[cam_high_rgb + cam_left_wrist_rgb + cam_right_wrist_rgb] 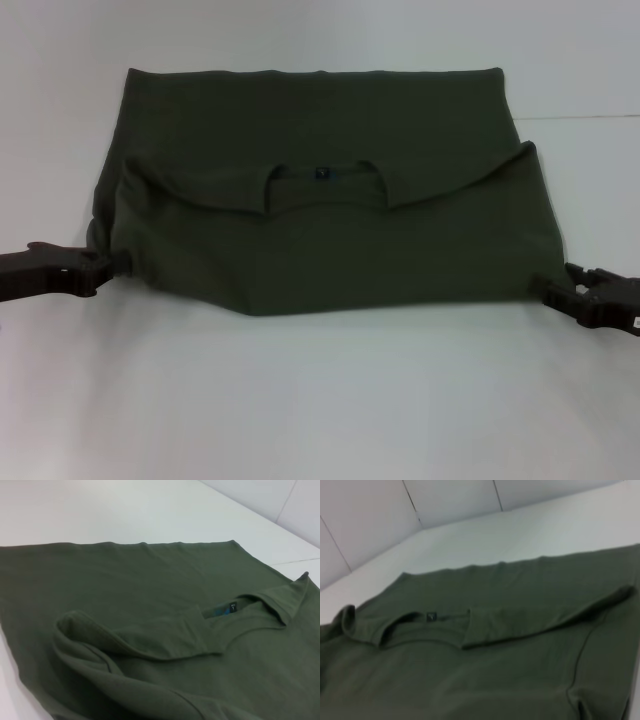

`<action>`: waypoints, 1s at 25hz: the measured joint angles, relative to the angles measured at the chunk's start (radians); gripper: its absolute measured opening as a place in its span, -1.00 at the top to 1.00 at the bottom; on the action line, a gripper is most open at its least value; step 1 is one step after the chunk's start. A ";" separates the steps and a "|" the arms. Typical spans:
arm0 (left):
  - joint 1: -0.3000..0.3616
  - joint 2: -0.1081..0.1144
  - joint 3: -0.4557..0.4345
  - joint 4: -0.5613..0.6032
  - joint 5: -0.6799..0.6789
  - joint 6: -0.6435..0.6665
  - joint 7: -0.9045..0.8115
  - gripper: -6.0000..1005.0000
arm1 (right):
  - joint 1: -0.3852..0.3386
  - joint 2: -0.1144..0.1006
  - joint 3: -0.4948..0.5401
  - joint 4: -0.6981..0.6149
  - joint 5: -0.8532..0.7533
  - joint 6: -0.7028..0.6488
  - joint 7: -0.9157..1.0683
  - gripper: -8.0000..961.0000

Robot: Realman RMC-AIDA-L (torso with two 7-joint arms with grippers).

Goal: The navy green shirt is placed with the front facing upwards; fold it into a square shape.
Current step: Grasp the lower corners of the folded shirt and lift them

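Observation:
The navy green shirt (320, 240) lies on the white table, folded across into a wide band with its plain side up. Its collar (322, 175), with a small blue mark inside, sits at the middle on the edge of the near layer. The left wrist view shows the shirt (150, 580) and collar (225, 612) close up. The right wrist view shows the same shirt (495, 670) and collar (431, 616). My left gripper (108, 268) is low at the shirt's near-left edge, touching the bunched cloth. My right gripper (552, 290) is just off the near-right corner.
The white table (320, 400) spreads around the shirt, with bare surface in front of it. Pale wall panels (370, 520) rise behind the table's far edge.

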 joint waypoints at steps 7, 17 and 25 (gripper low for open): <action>0.000 0.000 0.000 0.000 -0.003 0.006 0.010 0.92 | 0.008 -0.001 -0.039 0.010 0.000 0.027 0.007 -0.14; 0.001 -0.002 0.002 -0.002 -0.004 0.009 0.032 0.92 | 0.006 -0.001 -0.039 0.001 0.001 0.022 0.008 0.46; 0.028 -0.013 -0.013 -0.009 -0.014 0.017 0.166 0.92 | -0.012 -0.002 -0.036 -0.002 0.000 0.006 -0.008 0.84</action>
